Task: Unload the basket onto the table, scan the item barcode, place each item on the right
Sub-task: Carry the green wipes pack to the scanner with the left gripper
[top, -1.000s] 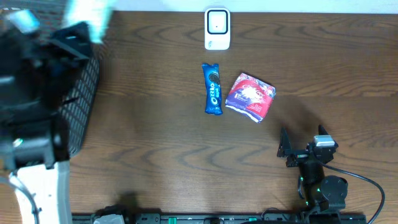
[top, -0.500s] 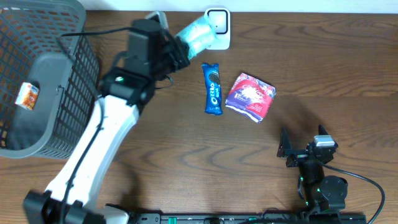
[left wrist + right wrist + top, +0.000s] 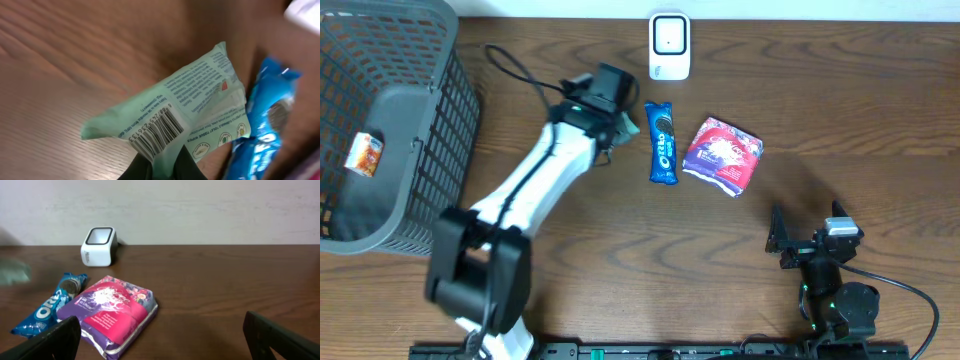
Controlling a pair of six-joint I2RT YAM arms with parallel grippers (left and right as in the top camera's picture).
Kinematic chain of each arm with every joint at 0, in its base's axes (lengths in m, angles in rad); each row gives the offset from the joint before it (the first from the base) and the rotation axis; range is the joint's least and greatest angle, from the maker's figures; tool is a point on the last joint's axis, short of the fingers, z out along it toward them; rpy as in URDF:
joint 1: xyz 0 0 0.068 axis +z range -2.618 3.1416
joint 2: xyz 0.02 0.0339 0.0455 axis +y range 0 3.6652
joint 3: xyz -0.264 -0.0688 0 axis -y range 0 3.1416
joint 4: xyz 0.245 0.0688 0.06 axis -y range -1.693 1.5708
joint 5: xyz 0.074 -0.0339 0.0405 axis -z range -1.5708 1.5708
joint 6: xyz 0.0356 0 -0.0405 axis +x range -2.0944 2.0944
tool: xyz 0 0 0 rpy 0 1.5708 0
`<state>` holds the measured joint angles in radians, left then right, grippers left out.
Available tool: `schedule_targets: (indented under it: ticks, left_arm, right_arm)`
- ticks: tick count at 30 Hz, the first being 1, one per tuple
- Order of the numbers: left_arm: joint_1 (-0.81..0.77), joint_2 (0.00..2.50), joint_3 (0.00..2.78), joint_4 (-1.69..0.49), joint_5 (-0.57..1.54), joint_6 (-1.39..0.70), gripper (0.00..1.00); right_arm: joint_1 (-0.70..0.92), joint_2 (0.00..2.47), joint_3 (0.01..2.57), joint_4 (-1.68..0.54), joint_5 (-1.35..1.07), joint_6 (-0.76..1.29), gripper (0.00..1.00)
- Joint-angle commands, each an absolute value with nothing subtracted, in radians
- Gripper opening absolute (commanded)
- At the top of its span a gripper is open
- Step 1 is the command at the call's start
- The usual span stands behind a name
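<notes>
With the left hand clamped on the green wipes packet, its barcode needs to face the white scanner squarely.

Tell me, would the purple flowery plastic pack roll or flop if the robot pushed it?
Probably slide, not roll: the purple flowery plastic pack lies flat and squarish on the brown wooden table. Its puffy, rounded edges suggest it is soft and might sag when lifted. The glossy wrap may be slippery.
</notes>
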<state>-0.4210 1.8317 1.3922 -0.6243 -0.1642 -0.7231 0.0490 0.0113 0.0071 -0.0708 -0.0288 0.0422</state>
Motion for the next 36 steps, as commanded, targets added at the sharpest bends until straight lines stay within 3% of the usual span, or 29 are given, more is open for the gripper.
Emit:
schedule_targets:
  ticks: [1,10,18,30,36]
  left_arm:
    - [-0.466,1.906,1.399,-0.616,-0.216,-0.79,0.07]
    - [-0.478,1.975,1.399,-0.509,-0.278,-0.852,0.08]
    - [-0.486,1.975,1.399,-0.395,-0.112,-0.851,0.42]
    - [-0.485,1.81,1.399,-0.39,-0.112,-0.647,0.42]
    - [-0.471,1.629,1.399,-0.367,-0.179,-0.395,0.42]
  right_arm:
    - [0.04,0.007,0.006,-0.075,-0.028,0.055,0.99]
    - [0.04,0.007,0.006,-0.075,-0.028,0.055,0.99]
    - [0.04,0.007,0.006,-0.075,-0.028,0.055,0.99]
    - [0.04,0.007,0.006,-0.075,-0.028,0.055,0.99]
    - [0.04,0.007,0.006,-0.075,-0.028,0.055,0.99]
